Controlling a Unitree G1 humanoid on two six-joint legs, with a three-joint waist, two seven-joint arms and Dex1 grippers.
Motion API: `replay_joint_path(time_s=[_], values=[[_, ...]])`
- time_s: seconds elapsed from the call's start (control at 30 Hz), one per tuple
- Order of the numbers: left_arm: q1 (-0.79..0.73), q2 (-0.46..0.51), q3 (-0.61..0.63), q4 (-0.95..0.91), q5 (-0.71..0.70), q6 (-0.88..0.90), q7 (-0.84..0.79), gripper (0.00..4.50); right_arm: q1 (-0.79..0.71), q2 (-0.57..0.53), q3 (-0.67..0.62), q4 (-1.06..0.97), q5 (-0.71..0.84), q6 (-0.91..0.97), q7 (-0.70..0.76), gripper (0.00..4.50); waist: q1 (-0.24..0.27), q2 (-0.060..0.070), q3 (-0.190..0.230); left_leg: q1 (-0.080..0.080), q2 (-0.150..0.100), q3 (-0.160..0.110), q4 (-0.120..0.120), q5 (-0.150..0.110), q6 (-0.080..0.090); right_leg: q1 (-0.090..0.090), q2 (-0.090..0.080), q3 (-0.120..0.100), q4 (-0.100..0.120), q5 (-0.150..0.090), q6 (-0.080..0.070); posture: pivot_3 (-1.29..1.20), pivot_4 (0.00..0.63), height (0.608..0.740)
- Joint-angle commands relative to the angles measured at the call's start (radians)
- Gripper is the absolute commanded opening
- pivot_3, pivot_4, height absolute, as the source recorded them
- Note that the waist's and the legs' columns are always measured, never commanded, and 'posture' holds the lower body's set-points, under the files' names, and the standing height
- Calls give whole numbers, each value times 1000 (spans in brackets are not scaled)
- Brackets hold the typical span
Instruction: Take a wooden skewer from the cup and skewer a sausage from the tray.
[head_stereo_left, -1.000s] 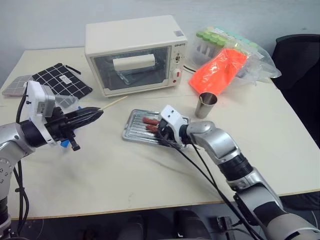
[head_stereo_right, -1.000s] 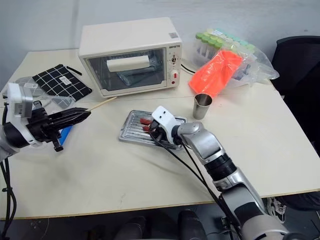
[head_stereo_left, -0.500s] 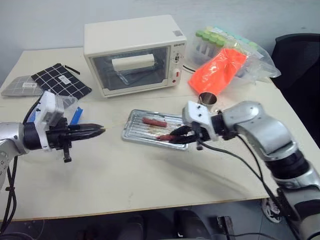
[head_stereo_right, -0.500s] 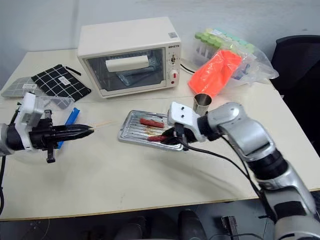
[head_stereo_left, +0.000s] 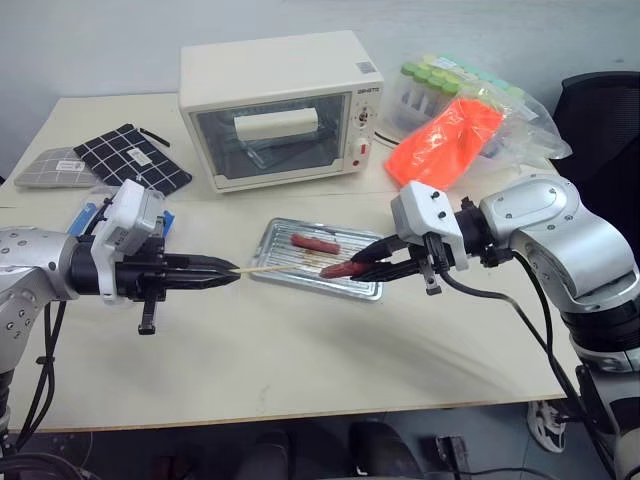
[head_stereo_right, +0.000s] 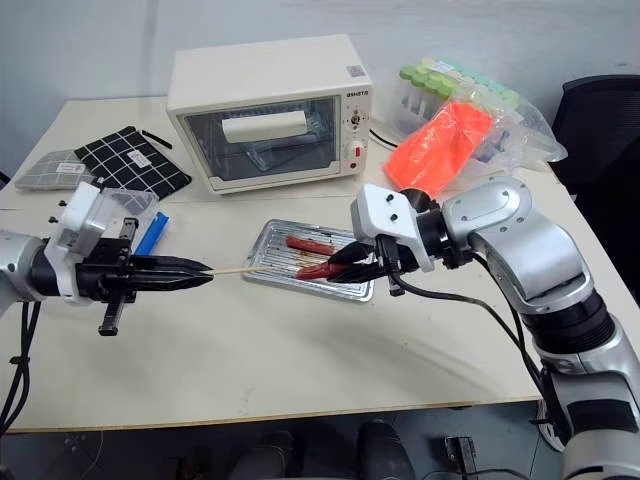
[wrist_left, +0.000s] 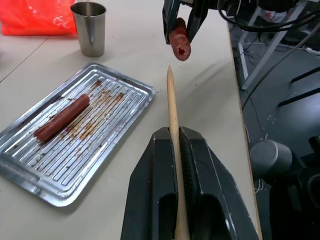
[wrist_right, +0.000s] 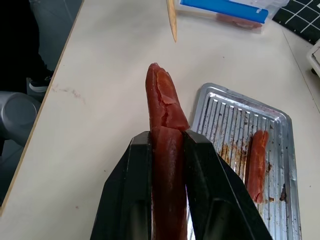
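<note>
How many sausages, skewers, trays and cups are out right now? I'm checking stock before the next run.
Sausages: 2, one in the right gripper at, one on the tray at
Skewers: 1, in the left gripper
Trays: 1
Cups: 1
Total: 5

**Light & pic quality**

Bright, even overhead light; soft shadows under arms on bench. Mild glare on toaster oven glass & tray rim. Head views sharp; wrist views blur close up.
</note>
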Motion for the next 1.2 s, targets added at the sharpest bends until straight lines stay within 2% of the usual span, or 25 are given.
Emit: replay_joint_path(time_s=[0.03,0.63,1.2], values=[[-19,5,5,-24,-21,6,-6,0,-11,-13,-46,-37,24,13,-14,895,-1,0,0,0,0,0,0,0,0,0,0,0,0,0,0,0,150,740],[-64,-15,-63,-9,11,-19,-18,0,-22,-10,-59,-92,68,75,-45,895,0,0,0,0,0,0,0,0,0,0,0,0,0,0,0,0,150,740],[-85,8,-53,16,26,-23,-50,0,9,-28,-56,-87,62,51,-52,895,0,0,0,0,0,0,0,0,0,0,0,0,1,0,0,0,150,740]])
